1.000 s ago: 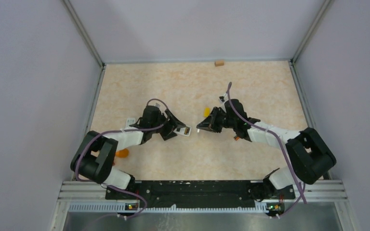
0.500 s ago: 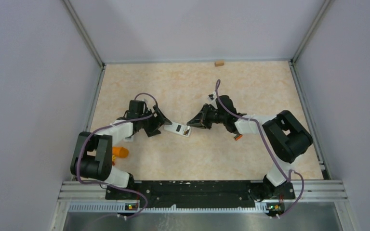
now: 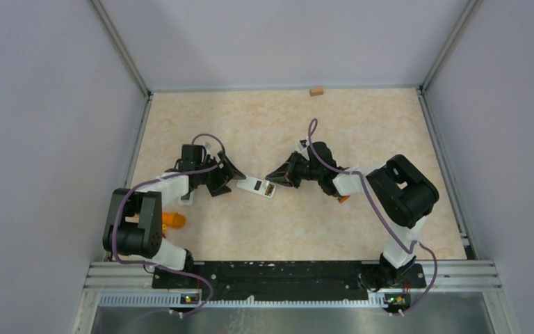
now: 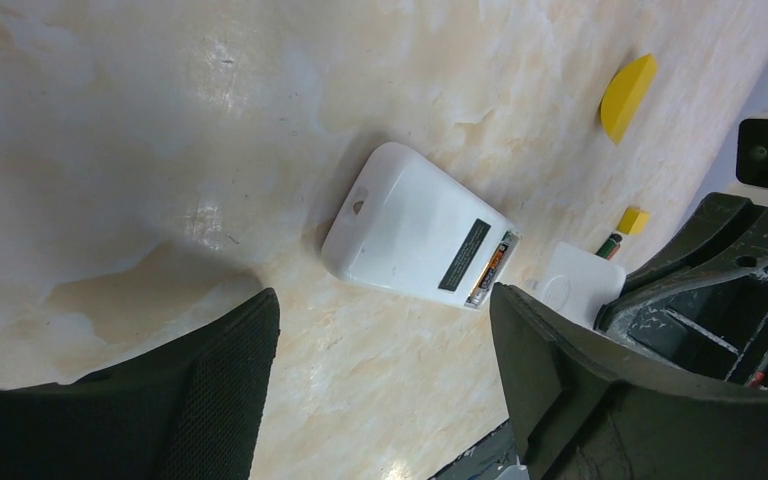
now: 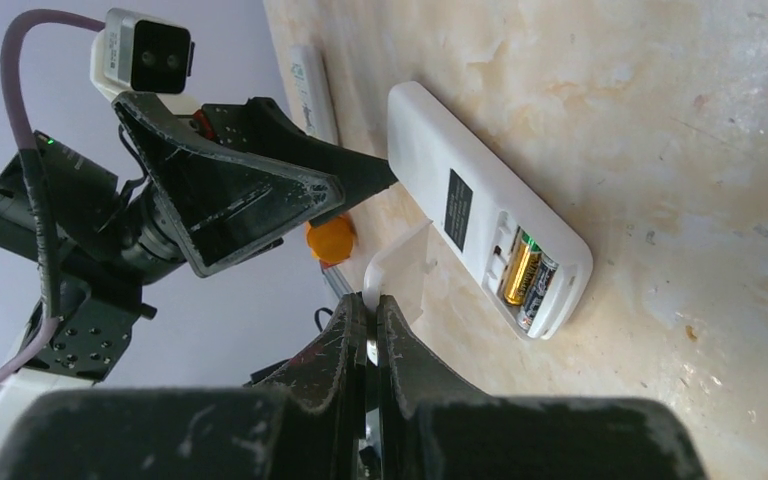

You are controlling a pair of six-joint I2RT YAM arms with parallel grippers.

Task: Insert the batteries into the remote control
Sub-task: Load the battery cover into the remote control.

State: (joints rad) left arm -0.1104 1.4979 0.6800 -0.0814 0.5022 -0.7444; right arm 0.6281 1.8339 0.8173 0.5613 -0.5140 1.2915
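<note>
My left tool (image 4: 382,300) is released, its jaws spread wide with nothing between them, low over the table (image 3: 361,125). Just past its fingertips the remote control (image 4: 410,235) lies flat near the middle of the table, plain back up, between my two tools. Its battery recess is uncovered at the end nearer my right arm. Two batteries (image 5: 528,272) sit in it side by side, one gold-toned and one dark. The white cover (image 5: 405,275) is held off the table just beside that end. My right tool (image 5: 370,302) is clenched, fingers closed on the cover, gripping it between their tips. A loose battery (image 4: 608,245), orange-toned, lies just behind the cover, near a small yellow block (image 4: 632,220). A yellow half-disc (image 4: 628,84) lies farther off. An orange cylinder (image 3: 175,220) sits by my left arm, a second white remote (image 5: 312,85) lies beside that arm, and a tan block (image 3: 316,90) sits at the far edge.
</note>
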